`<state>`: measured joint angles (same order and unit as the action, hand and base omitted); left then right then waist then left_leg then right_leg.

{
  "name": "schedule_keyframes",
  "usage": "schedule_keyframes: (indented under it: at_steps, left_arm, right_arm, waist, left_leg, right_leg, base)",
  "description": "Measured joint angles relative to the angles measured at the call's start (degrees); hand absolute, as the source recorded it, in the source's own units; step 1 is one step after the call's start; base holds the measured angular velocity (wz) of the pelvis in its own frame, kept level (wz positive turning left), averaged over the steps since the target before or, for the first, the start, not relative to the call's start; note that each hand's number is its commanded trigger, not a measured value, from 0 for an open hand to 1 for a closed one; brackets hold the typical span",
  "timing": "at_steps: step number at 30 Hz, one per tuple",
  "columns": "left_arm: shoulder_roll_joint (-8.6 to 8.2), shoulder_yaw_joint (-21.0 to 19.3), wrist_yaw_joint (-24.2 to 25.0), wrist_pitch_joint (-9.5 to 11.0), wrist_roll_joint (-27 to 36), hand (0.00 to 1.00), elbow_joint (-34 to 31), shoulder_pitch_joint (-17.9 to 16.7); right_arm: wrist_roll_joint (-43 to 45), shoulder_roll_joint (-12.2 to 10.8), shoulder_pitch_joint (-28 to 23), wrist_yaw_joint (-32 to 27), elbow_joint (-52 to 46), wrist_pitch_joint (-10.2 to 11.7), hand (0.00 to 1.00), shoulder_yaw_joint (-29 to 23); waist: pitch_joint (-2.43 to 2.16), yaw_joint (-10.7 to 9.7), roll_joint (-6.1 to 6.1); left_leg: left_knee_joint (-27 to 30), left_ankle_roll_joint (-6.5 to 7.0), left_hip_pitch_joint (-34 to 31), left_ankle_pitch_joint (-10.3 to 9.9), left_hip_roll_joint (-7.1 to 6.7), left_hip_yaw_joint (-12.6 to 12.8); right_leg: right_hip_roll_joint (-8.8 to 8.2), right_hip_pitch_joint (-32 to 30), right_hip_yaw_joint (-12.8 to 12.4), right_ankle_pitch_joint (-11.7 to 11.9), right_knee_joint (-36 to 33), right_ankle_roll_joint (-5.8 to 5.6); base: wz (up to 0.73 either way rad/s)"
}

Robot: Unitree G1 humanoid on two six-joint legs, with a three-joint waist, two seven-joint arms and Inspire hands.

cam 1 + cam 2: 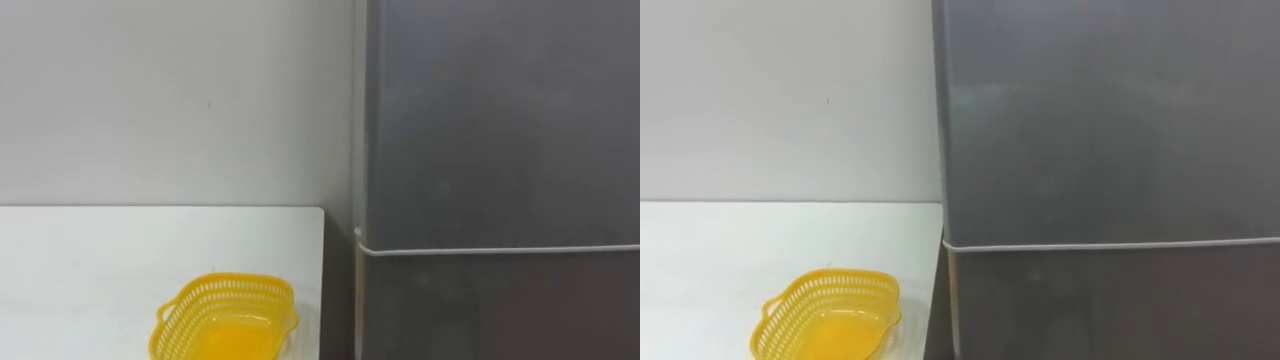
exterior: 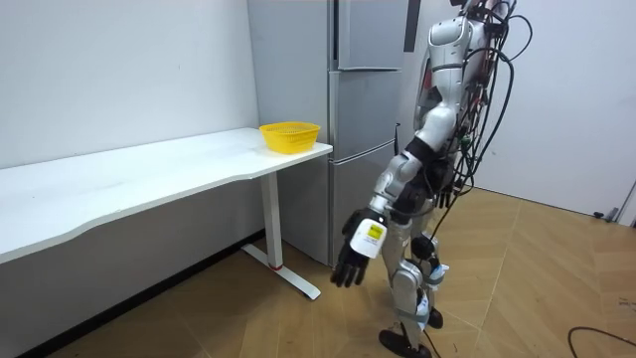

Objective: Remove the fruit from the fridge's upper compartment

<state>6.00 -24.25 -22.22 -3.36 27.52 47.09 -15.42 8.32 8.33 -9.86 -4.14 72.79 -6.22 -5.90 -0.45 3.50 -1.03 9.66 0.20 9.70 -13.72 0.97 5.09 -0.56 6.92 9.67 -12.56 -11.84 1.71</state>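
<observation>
Upper fridge door (image 1: 500,120): shut — nothing opened yet.
Item to fetch: unseen, presumably behind that door.
Left robot hand (image 2: 358,252): hangs low before the fridge, fingers loosely spread, empty.
Yellow basket (image 1: 225,315): empty, on the counter (image 1: 90,260) just beside the fridge.
Left to do: reach, open, take out — everything.

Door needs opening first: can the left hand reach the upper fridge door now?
Probably not as is: the left hand hangs low by the robot's leg, below the shut upper fridge door. Nothing stands between them; raising the arm should do.
</observation>
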Motion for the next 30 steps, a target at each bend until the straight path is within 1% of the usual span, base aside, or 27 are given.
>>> schedule_keyframes:
  at_steps: [2,3,5,6,8,9,11,12,13,14,15,17,18,19,21,22,23,25,26,27,28,29,30]
  left_arm:
    - [-0.03,-0.41,-3.52,2.13,1.28,0.00,-6.11,-0.74]
    - [-0.04,-0.49,-4.36,2.68,1.51,0.00,-7.58,-0.74]
    - [-0.09,-0.50,-7.29,4.62,2.31,0.00,-15.31,-0.91]
    - [-0.09,-0.58,-7.91,5.20,2.19,0.00,-17.21,-0.90]
    - [-0.08,-1.72,-10.86,7.70,1.97,0.00,-23.45,-0.81]
    - [-0.09,-2.06,-11.69,7.97,1.94,0.00,-25.20,-0.92]
    - [-0.11,-3.04,-14.62,8.97,1.26,0.00,-32.42,-1.16]
    - [-0.13,-3.12,-15.31,9.00,1.02,0.00,-34.75,-1.42]
    - [-0.11,-3.31,-16.36,9.26,0.48,0.00,-39.40,-1.98]
    - [-0.02,-3.32,-17.29,9.90,-1.54,0.00,-42.88,-2.01]
    - [0.00,-3.33,-17.65,10.07,-2.14,0.00,-44.81,-2.01]
    - [0.04,-3.32,-17.76,11.48,-3.32,0.00,-51.33,-2.01]
    - [0.07,-3.32,-17.73,11.81,-3.50,0.00,-52.47,-2.00]
    - [0.06,-3.29,-17.69,12.18,-3.47,0.00,-54.61,-2.00]
    - [0.05,-3.22,-17.58,12.20,-3.48,0.00,-57.84,-1.94]
    - [0.06,-3.12,-17.53,12.20,-3.61,0.00,-60.41,-1.89]
    - [0.13,-2.74,-17.06,12.30,-3.89,0.00,-63.24,-1.86]
    - [0.39,-2.48,-15.14,12.43,-4.57,0.00,-66.64,-1.80]
    - [0.80,-2.45,-14.01,12.51,-4.71,0.00,-68.16,-1.80]
    - [1.08,-2.41,-13.44,12.53,-4.77,0.00,-68.71,-1.77]
    - [1.84,-2.14,-12.46,12.54,-5.79,0.00,-69.24,-1.65]
    - [2.52,-0.94,-11.44,12.57,-7.23,0.00,-69.41,-1.33]
    - [2.73,-0.11,-10.82,12.57,-7.78,0.00,-69.43,-1.10]
  right_arm:
    - [0.75,0.08,-0.89,-0.91,-2.18,1.33,0.00,-0.16]
    - [1.20,0.10,-0.93,-0.96,-2.44,1.65,0.00,-0.38]
    - [1.17,0.21,-1.55,-1.00,-2.60,3.41,0.00,-0.43]
    - [1.17,0.21,-1.65,-1.01,-2.57,3.84,0.00,-0.53]
    - [1.41,0.19,-1.63,-1.20,-2.59,4.41,0.00,-1.33]
    - [1.59,0.13,-1.64,-1.26,-2.59,4.48,0.00,-1.67]
    - [1.97,0.13,-1.73,-1.25,-2.73,4.51,0.00,-2.13]
    - [2.37,0.14,-2.00,-1.12,-2.91,4.51,0.00,-2.17]
    - [3.34,0.18,-2.80,-0.92,-3.56,4.53,0.00,-2.18]
    - [3.53,0.25,-3.07,-0.91,-3.57,4.90,0.00,-2.17]
    - [3.51,0.24,-3.22,-0.91,-3.58,4.94,0.00,-2.13]
    - [3.22,0.10,-3.69,-0.91,-3.57,4.94,0.00,-2.07]
    - [3.22,0.10,-3.69,-0.91,-3.60,4.94,0.00,-2.06]
    - [3.25,0.10,-3.71,-0.89,-3.60,4.94,0.00,-2.05]
    - [3.28,0.07,-3.77,-0.67,-3.49,4.95,0.00,-2.04]
    - [3.39,0.02,-3.56,-0.65,-3.40,4.95,0.00,-2.03]
    - [3.46,0.01,-3.44,-0.54,-2.71,5.07,0.00,-2.02]
    - [3.44,0.01,-3.31,0.34,-1.82,4.98,0.00,-1.97]
    - [3.57,0.00,-3.33,1.30,-1.73,4.89,0.00,-1.98]
    - [3.75,0.00,-3.18,1.74,-1.73,4.90,0.00,-1.98]
    - [4.41,0.00,-3.15,2.56,-1.46,4.91,0.00,-1.95]
    - [5.11,0.00,-3.03,3.19,-1.49,4.91,0.00,-1.83]
    - [5.41,0.00,-3.02,3.49,-1.48,4.90,0.00,-1.75]
  waist:
    - [-0.07,0.21,-0.13]
    - [-0.08,0.48,-0.14]
    - [-0.07,1.01,-0.13]
    - [-0.07,1.23,-0.12]
    - [-0.07,1.46,-0.31]
    - [-0.07,1.54,-0.33]
    - [-0.08,1.61,-0.34]
    - [-0.06,1.66,-0.27]
    - [-0.03,1.76,-0.23]
    - [-0.01,1.71,-0.30]
    - [0.00,1.69,-0.33]
    - [0.13,1.79,-0.42]
    - [0.18,1.78,-0.50]
    - [0.34,1.68,-0.62]
    - [0.49,1.47,-0.63]
    - [0.38,1.35,-1.07]
    - [0.78,1.16,-0.82]
    - [0.88,1.18,-0.93]
    - [1.02,1.01,-0.70]
    - [0.97,0.75,-0.80]
    - [0.95,-0.09,-0.81]
    - [0.93,-0.61,-0.89]
    - [0.91,-0.75,-0.89]
  left_leg:
    - [0.01,0.00,-0.12,0.00,-0.03,-0.04]
    - [0.01,0.00,-0.11,0.00,-0.05,-0.05]
    - [0.00,0.00,0.08,0.00,-0.08,-0.02]
    - [-0.01,0.01,0.10,0.00,-0.08,0.02]
    - [-0.02,0.01,0.13,0.01,-0.14,0.03]
    - [-0.02,0.02,-0.03,0.01,-0.17,-0.03]
    - [-0.01,0.02,0.03,0.01,-0.24,-0.03]
    - [-0.01,0.02,0.07,0.01,-0.27,-0.03]
    - [-0.01,0.02,0.09,0.02,-0.29,-0.05]
    - [0.01,0.02,0.03,0.02,-0.37,-0.25]
    - [0.01,0.02,0.01,0.02,-0.42,-0.46]
    - [0.01,0.02,0.12,0.01,-0.49,-0.51]
    - [0.00,0.02,0.21,0.02,-0.50,-0.51]
    - [-0.03,0.02,0.50,0.01,-0.51,-0.51]
    - [-0.02,0.02,0.60,0.01,-0.51,-0.52]
    - [0.00,0.02,0.53,0.01,-0.50,-0.52]
    - [0.04,0.02,0.47,0.01,-0.53,-0.62]
    - [0.05,0.03,0.38,0.01,-0.55,-0.68]
    - [0.06,0.03,0.29,0.01,-0.56,-0.72]
    - [0.10,0.03,0.17,0.02,-0.58,-0.85]
    - [0.23,0.03,-0.15,0.02,-0.68,-1.42]
    - [0.41,0.04,-0.37,0.02,-0.77,-1.90]
    - [0.60,0.04,-0.51,0.02,-0.82,-2.02]
  right_leg:
    - [-0.03,-0.03,-0.11,0.00,0.08,-0.01]
    - [-0.03,-0.05,-0.12,0.01,0.10,-0.01]
    - [-0.04,-0.02,-0.13,0.00,0.21,-0.02]
    - [-0.04,-0.01,-0.17,0.00,0.20,-0.03]
    - [-0.07,0.06,-0.33,-0.02,0.17,-0.07]
    - [-0.08,0.09,-0.34,-0.04,0.15,-0.10]
    - [-0.09,0.02,-0.52,-0.13,0.11,-0.21]
    - [-0.08,-0.02,-0.71,-0.18,0.07,-0.26]
    - [-0.06,-0.04,-0.92,-0.20,0.06,-0.29]
    - [-0.09,-0.01,-0.82,-0.20,0.15,-0.30]
    - [-0.11,-0.02,-0.75,-0.20,0.16,-0.31]
    - [-0.21,0.03,-0.73,-0.19,0.13,-0.34]
    - [-0.23,0.07,-0.76,-0.19,0.14,-0.34]
    - [-0.22,0.23,-0.85,-0.18,0.14,-0.35]
    - [-0.21,0.29,-1.02,-0.20,0.16,-0.36]
    - [-0.20,0.08,-1.12,-0.25,0.21,-0.40]
    - [-0.22,-0.02,-1.11,-0.30,0.20,-0.44]
    - [-0.23,-0.11,-1.10,-0.32,0.17,-0.46]
    - [-0.24,-0.13,-1.08,-0.33,0.19,-0.47]
    - [-0.23,-0.13,-1.01,-0.33,0.22,-0.48]
    - [-0.25,-0.15,-0.60,-0.34,0.26,-0.51]
    - [-0.28,-0.15,-0.05,-0.35,0.23,-0.52]
    - [-0.35,-0.15,0.11,-0.36,0.24,-0.54]
  base:
    - [0.00]
    - [0.00]
    - [0.00]
    - [0.00]
    - [0.00]
    - [0.00]
    - [0.00]
    - [0.00]
    - [0.00]
    - [0.00]
    - [0.00]
    - [0.00]
    - [-0.06]
    - [-0.08]
    - [-0.05]
    - [0.00]
    - [0.00]
    - [0.00]
    - [0.00]
    - [0.12]
    - [0.20]
    - [0.21]
    - [0.14]
